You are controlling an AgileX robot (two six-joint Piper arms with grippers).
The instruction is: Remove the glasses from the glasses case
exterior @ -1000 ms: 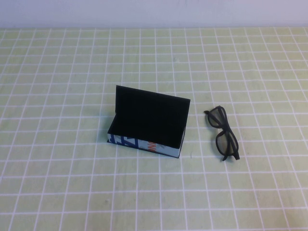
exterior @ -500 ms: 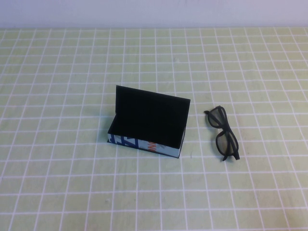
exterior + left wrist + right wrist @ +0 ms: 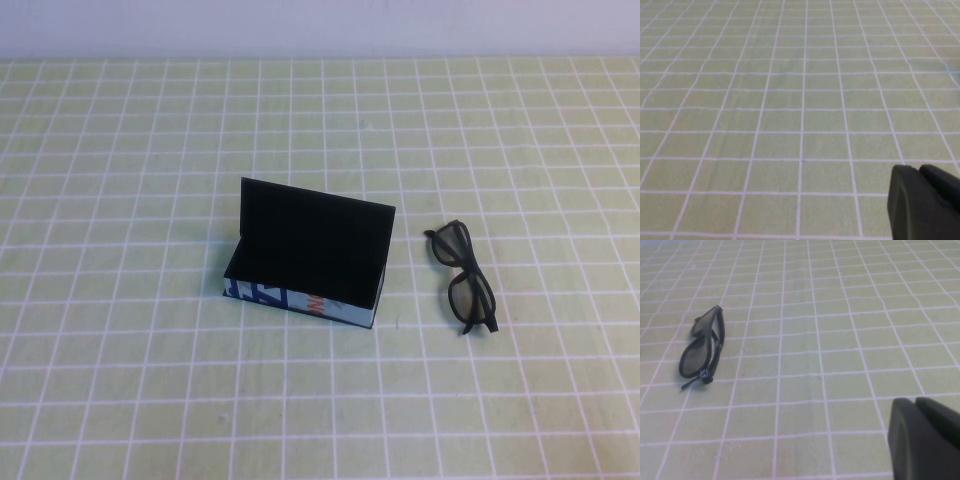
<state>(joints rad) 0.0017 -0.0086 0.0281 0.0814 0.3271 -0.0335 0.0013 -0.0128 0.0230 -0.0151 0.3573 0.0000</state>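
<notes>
The glasses case (image 3: 305,258) stands open in the middle of the table, its black lid upright and its light-blue printed front facing me. Its black inside looks empty. The black glasses (image 3: 464,276) lie folded on the cloth to the right of the case, apart from it, and also show in the right wrist view (image 3: 702,347). My left gripper (image 3: 916,171) is shut and empty over bare cloth. My right gripper (image 3: 912,404) is shut and empty, well away from the glasses. Neither gripper shows in the high view.
A green cloth with a white grid (image 3: 150,380) covers the table. A pale wall (image 3: 320,25) runs along the far edge.
</notes>
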